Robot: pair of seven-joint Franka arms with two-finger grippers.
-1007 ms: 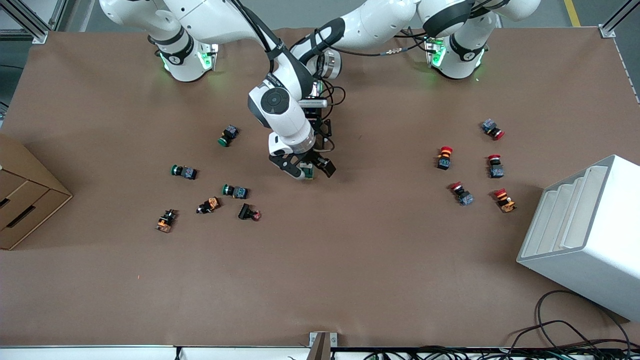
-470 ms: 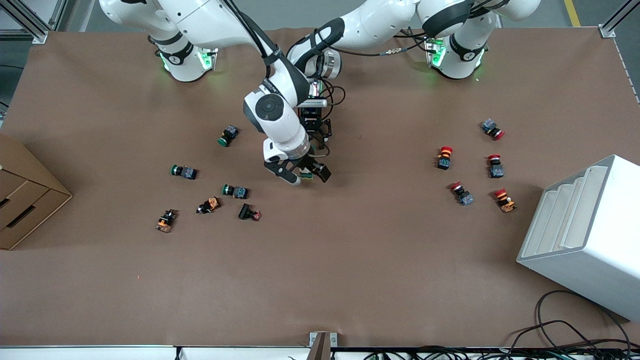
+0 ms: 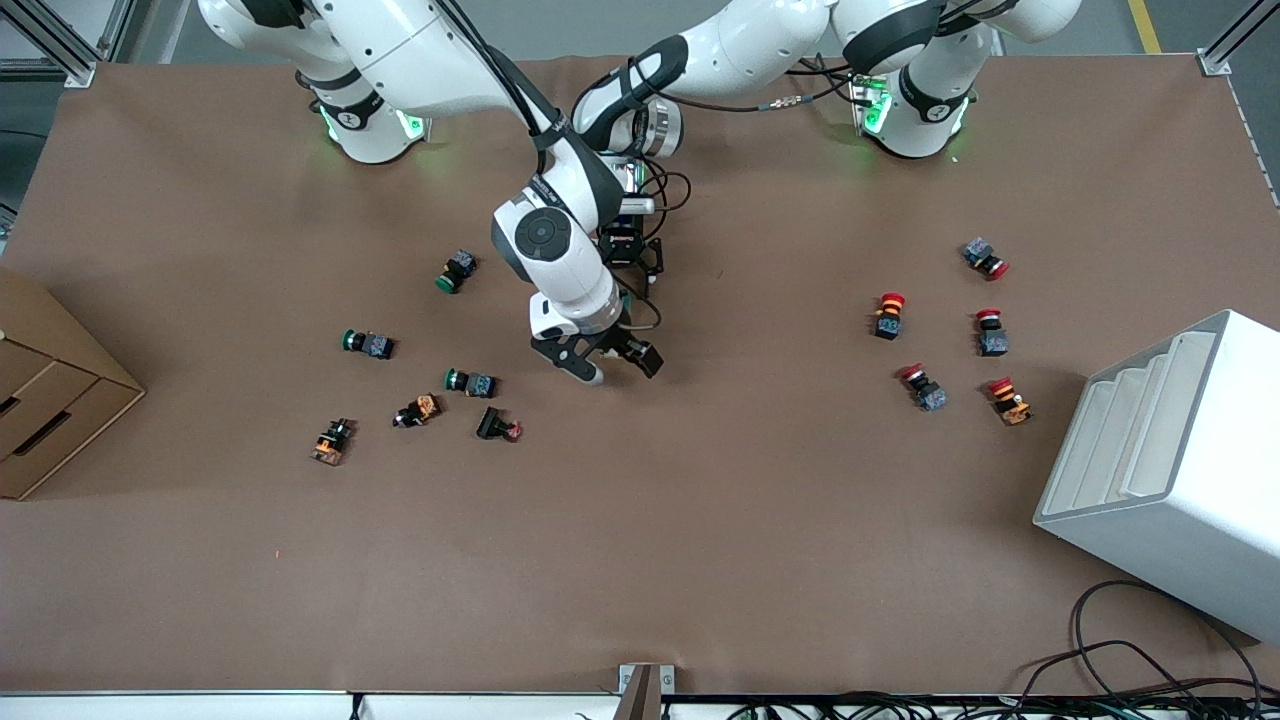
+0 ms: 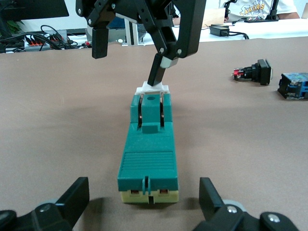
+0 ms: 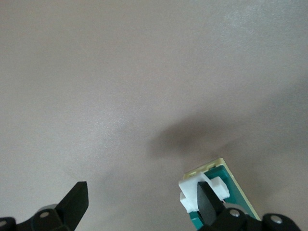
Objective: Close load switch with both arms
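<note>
The load switch (image 4: 149, 144) is a dark green block on a cream base and lies flat on the brown table at mid-table. Its white lever (image 4: 155, 88) is at the end away from my left wrist camera. My left gripper (image 4: 143, 195) is open, with one finger on each side of the switch's cream end and neither touching it. My right gripper (image 3: 612, 364) hangs open over the lever end. One of its fingers (image 4: 161, 67) is above the white lever (image 5: 199, 191), not touching it. In the front view the right hand hides the switch.
Green, orange and black push buttons (image 3: 470, 382) lie scattered toward the right arm's end. Red-capped ones (image 3: 888, 315) lie toward the left arm's end. A white rack (image 3: 1170, 470) and a cardboard box (image 3: 50, 400) stand at the table's ends.
My right gripper has shifted slightly toward the front camera, and the green of the switch no longer shows under it. The left arm has hardly moved.
</note>
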